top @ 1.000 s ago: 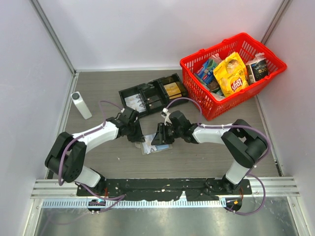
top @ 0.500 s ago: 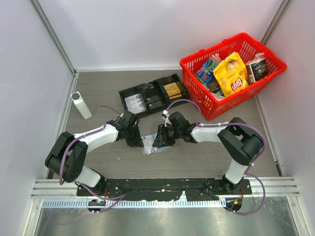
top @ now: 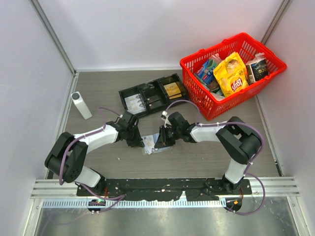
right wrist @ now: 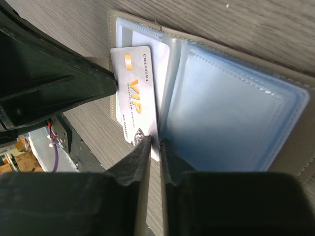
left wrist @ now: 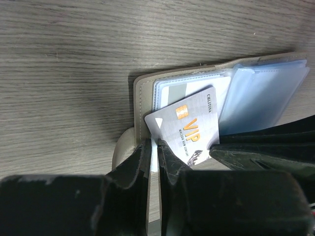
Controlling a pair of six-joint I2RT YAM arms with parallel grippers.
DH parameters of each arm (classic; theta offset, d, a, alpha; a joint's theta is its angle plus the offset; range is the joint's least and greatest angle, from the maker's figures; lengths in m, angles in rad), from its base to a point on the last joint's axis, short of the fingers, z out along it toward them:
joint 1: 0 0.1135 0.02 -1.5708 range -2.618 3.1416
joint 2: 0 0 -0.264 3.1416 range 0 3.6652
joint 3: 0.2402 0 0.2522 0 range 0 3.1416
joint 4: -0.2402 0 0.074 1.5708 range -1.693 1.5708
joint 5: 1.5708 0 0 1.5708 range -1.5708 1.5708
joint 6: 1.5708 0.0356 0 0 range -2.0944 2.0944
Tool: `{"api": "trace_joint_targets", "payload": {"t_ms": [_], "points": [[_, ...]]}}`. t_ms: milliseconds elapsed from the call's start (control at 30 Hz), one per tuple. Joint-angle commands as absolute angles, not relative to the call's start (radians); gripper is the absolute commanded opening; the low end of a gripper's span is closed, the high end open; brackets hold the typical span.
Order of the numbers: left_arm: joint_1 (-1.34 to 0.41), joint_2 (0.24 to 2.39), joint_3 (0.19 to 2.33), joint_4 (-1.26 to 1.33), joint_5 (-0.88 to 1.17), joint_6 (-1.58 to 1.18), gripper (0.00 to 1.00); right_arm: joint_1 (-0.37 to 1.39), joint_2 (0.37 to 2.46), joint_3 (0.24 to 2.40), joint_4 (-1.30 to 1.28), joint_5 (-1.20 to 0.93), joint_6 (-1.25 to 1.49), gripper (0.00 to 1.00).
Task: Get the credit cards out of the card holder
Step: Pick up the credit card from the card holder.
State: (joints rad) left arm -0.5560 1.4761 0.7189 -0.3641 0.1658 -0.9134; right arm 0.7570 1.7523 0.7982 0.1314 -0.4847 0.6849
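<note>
Top external view: the card holder (top: 150,145) lies open on the table (top: 98,93), directly between the left gripper (top: 139,141) and the right gripper (top: 159,141), both lowered onto it.

Left wrist view: the left fingers (left wrist: 133,164) are closed together on the near corner of a silver credit card (left wrist: 189,130) printed "VIP". This card lies tilted and partly out of its pocket, across the holder's left page. A second pale card (left wrist: 197,88) sits in the pocket beneath it.

Right wrist view: the right fingers (right wrist: 130,169) are closing on the VIP card's lower corner.
</note>
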Motion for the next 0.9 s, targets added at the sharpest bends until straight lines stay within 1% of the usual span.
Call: {"api": "trace_joint_targets", "payload": {"t_ms": [0,33,67,200,267,433,567,633,833,867], "points": [[-0.566,1.463,0.693,-0.348,0.164,-0.930,0.12,0.758,1.724,0.810,0.110,-0.476,0.653,0.10],[-0.566,1.457,0.696,-0.347,0.163,-0.931,0.13,0.756,1.712,0.810,0.107,-0.474,0.650,0.06],[-0.566,1.450,0.698,-0.347,0.166,-0.930,0.13,0.756,1.707,0.808,0.104,-0.472,0.647,0.01],[-0.563,1.387,0.707,-0.345,0.153,-0.904,0.17,0.744,1.671,0.816,0.071,-0.474,0.620,0.01],[-0.558,1.346,0.716,-0.353,0.137,-0.885,0.20,0.738,1.652,0.825,0.052,-0.477,0.605,0.01],[-0.508,1.241,0.776,-0.403,0.138,-0.770,0.41,0.733,1.602,0.867,-0.043,-0.492,0.539,0.01],[-0.448,1.174,0.842,-0.417,0.271,-0.620,0.57,0.732,1.556,0.899,-0.100,-0.482,0.494,0.01],[-0.431,1.155,0.873,-0.426,0.336,-0.546,0.63,0.733,1.530,0.913,-0.130,-0.485,0.469,0.01],[-0.420,1.141,0.972,-0.485,0.484,-0.358,0.71,0.733,1.431,0.949,-0.209,-0.488,0.384,0.01],[-0.420,1.140,0.980,-0.492,0.509,-0.329,0.78,0.733,1.424,0.962,-0.227,-0.489,0.374,0.01]]}}
